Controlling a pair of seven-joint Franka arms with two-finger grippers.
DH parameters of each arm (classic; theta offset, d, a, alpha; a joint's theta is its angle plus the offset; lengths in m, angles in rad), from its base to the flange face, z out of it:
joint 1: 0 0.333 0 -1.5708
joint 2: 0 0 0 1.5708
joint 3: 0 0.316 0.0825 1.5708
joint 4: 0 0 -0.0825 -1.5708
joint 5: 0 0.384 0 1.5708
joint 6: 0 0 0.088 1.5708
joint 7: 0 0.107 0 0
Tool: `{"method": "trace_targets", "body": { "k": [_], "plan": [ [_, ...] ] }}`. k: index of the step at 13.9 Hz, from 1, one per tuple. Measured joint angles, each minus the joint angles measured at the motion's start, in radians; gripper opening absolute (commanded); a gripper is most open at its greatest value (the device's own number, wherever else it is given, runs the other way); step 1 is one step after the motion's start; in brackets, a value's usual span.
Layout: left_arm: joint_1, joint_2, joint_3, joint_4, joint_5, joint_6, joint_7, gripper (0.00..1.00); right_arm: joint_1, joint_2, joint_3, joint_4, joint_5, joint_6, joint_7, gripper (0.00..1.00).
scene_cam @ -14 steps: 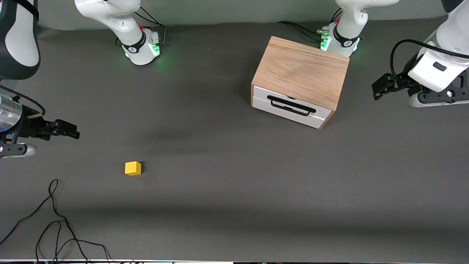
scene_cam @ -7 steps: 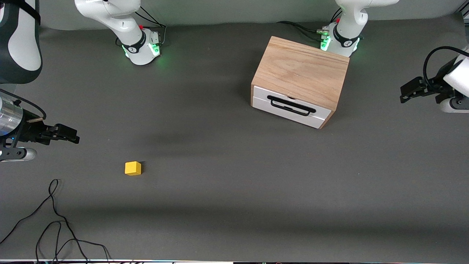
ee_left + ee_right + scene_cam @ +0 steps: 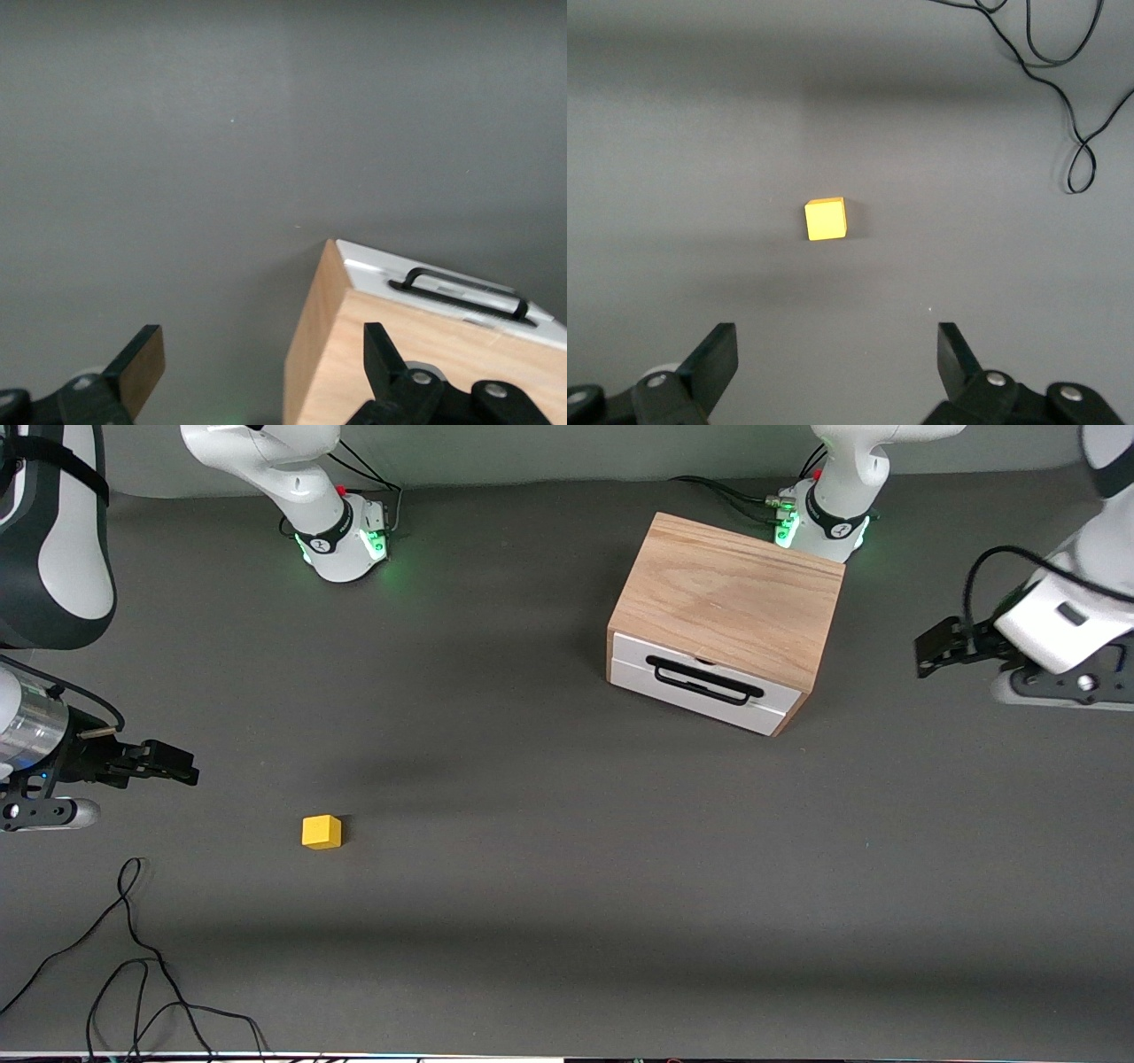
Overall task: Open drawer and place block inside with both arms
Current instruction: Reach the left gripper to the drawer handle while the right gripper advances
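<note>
On the worktop (image 3: pixel 549 850) your block (image 3: pixel 321 832) sits alone toward the right arm's end, nearer the front camera than the cabinet (image 3: pixel 731 598), whose drawer (image 3: pixel 700 683) is shut. Your right hand (image 3: pixel 837 363) hangs above the block with fingers spread wide, seemingly lined up to descend on it, while your left hand (image 3: pixel 257 367), equally wide, hovers off the cabinet's side at the left arm's end, probably heading for the handle (image 3: pixel 704 679). Both arms run off the front view's edges, and the drawer's inside is hidden.
</note>
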Motion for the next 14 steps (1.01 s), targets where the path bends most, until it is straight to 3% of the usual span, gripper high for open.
{"method": "trace_targets", "body": {
  "k": [4,8,14],
  "plan": [
    [-0.086,0.095,-0.076,-0.001,-0.004,0.068,-0.251,1.00,0.000,0.007,0.000,0.000,0.000,0.005,0.000,1.00],
    [-0.215,0.221,-0.085,-0.002,-0.002,0.121,-0.624,1.00,0.002,0.022,0.001,0.000,-0.002,0.005,0.000,1.00],
    [-0.240,0.355,-0.085,-0.005,-0.002,0.073,-1.154,1.00,0.003,0.056,0.002,0.000,-0.003,0.010,0.000,1.00]
  ]
}}
